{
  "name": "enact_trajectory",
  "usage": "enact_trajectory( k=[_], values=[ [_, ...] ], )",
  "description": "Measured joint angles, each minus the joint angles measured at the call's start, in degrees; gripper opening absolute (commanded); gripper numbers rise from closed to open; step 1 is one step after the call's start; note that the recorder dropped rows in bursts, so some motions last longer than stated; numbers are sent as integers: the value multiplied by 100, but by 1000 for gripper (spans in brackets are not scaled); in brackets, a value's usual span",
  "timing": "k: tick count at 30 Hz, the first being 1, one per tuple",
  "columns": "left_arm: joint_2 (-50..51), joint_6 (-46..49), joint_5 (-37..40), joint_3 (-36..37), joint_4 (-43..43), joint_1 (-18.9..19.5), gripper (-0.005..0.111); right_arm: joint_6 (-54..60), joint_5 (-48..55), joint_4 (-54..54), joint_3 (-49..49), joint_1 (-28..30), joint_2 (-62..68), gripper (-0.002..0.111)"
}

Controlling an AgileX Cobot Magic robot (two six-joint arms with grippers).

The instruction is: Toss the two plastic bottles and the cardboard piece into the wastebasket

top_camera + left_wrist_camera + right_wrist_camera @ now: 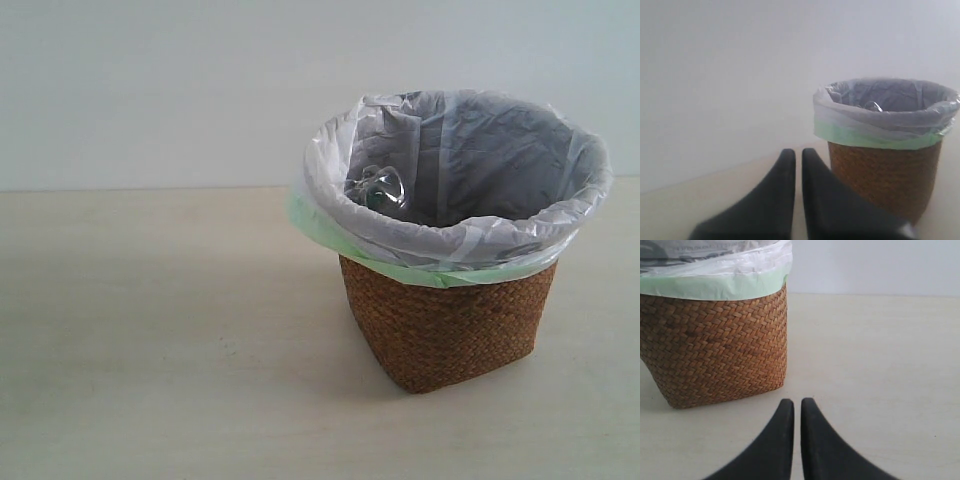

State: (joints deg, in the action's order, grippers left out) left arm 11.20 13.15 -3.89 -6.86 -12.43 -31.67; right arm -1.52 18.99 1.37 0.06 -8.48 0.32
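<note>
The brown wicker wastebasket stands right of centre on the pale table, lined with white and pale green bags folded over its rim. The clear base of one plastic bottle pokes up inside it against the near-left liner wall. The other bottle and the cardboard piece are hidden. Neither arm shows in the exterior view. My left gripper is shut and empty, high over the table, with the wastebasket just beyond its tips. My right gripper is shut and empty too, with the wastebasket a short way off.
A plain pale wall rises behind the table's far edge. Bare tabletop stretches left of the basket and in front of it.
</note>
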Motion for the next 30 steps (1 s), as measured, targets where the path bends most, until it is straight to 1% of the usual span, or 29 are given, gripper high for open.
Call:
enact_trajectory(
  k=[2, 8, 11, 14, 18, 30],
  values=[
    [-174, 0, 0, 0, 0, 281, 4, 0, 0, 0, 0, 0, 0, 3],
    [-678, 0, 0, 0, 0, 1345, 4, 0, 0, 0, 0, 0, 0, 3],
    [-894, 0, 0, 0, 0, 1776, 4, 0, 0, 0, 0, 0, 0, 3],
    [-1000, 0, 0, 0, 0, 2097, 4, 0, 0, 0, 0, 0, 0, 3],
    [-1028, 0, 0, 0, 0, 2243, 4, 0, 0, 0, 0, 0, 0, 3],
    [-1063, 0, -21, 0, 0, 2253, 4, 0, 0, 0, 0, 0, 0, 3]
  ],
)
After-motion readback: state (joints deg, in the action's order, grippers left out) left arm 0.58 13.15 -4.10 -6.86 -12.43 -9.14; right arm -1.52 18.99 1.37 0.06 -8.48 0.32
